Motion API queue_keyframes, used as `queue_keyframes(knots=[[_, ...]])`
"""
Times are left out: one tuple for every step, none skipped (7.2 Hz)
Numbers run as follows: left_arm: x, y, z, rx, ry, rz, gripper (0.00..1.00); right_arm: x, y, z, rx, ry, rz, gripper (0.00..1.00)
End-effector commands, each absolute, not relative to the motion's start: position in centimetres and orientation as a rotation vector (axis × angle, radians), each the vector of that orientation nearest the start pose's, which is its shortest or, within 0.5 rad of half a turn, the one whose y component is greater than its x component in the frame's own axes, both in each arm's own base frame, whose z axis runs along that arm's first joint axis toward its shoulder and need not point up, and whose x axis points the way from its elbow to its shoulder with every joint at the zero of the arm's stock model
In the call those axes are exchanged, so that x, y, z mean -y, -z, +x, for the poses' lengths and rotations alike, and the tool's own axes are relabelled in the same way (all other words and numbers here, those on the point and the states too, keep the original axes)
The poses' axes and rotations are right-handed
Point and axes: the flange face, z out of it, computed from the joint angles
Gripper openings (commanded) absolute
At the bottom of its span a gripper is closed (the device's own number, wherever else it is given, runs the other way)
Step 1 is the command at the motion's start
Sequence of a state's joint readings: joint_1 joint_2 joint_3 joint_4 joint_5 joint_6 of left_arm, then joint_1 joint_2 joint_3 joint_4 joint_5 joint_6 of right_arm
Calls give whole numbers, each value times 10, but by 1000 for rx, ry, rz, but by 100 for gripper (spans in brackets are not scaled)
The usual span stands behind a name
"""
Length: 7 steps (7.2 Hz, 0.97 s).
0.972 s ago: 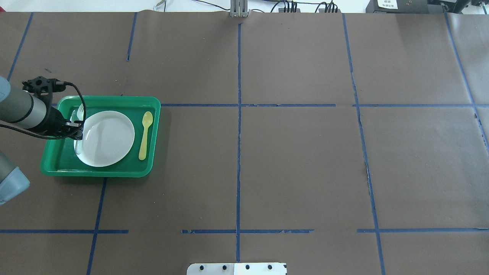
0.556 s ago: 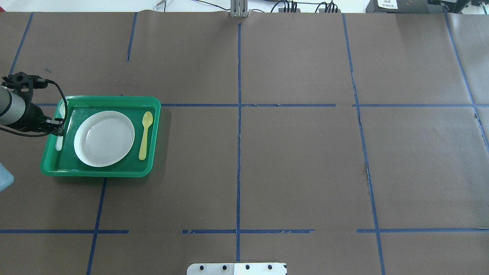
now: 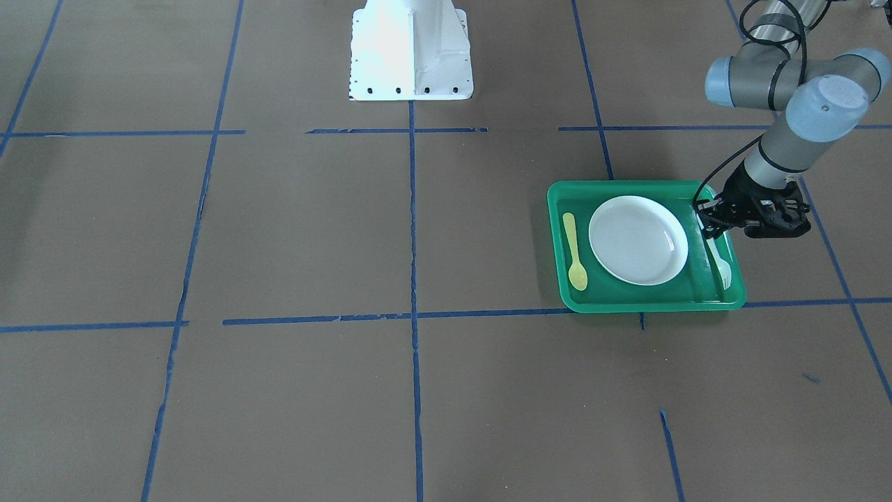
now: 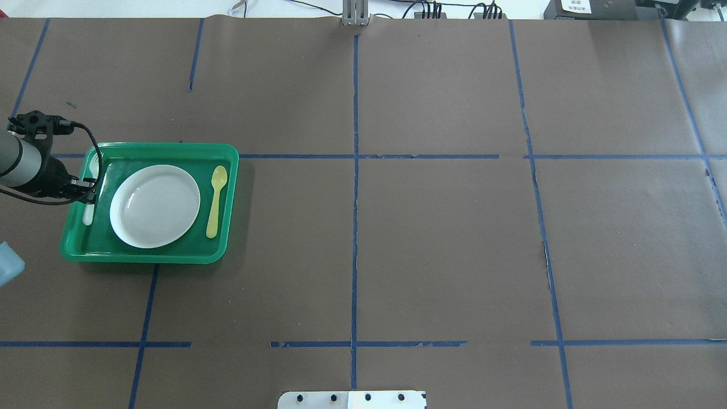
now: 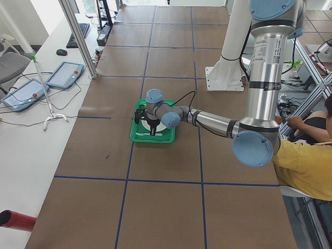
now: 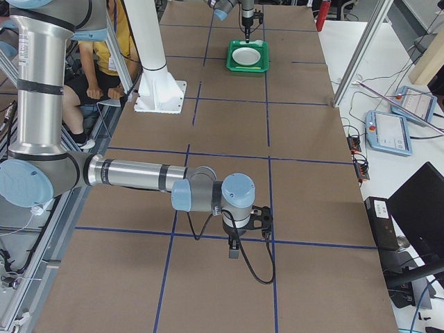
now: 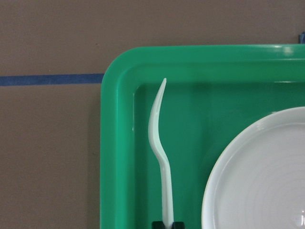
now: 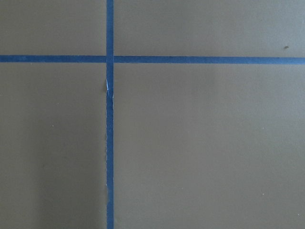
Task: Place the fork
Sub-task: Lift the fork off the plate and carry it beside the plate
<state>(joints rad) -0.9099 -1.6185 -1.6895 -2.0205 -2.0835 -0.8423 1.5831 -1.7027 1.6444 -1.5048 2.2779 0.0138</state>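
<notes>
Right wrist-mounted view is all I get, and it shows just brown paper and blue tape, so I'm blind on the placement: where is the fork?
Observer: The fork is inside the green tray, between its side wall and the white plate.
Operator: Let go yet?
Observer: No, the left gripper is shut on its handle.
Operator: And the spoon?
Observer: The yellow spoon lies on the plate's other side.

green tray (image 4: 142,257) | white plate (image 4: 154,205) inside | yellow spoon (image 4: 216,200) just beside plate
</notes>
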Motion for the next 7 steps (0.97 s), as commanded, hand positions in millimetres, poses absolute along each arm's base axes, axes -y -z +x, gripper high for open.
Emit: queue_keyframes(knots=[[476,-533,265,-781,20,103,0,435,-681,74,707,-22,8,100],[476,-531,264,-792,16,118,0,435,-682,74,707,-22,7,100],[474,-538,264,-809,9,136,0,435,-682,74,707,-22,7,100],[475,-549,265,-805,24,123,0,435,-682,74,707,-22,7,100],[475,-549,266,-805,21,123,0,435,-682,74,707,-22,7,100],[472,-549,271,-804,10,118,0,435,-681,74,707,-22,8,100],[469,-548,276,-807,-5,118,6,435,-682,74,706,-22,7,100]])
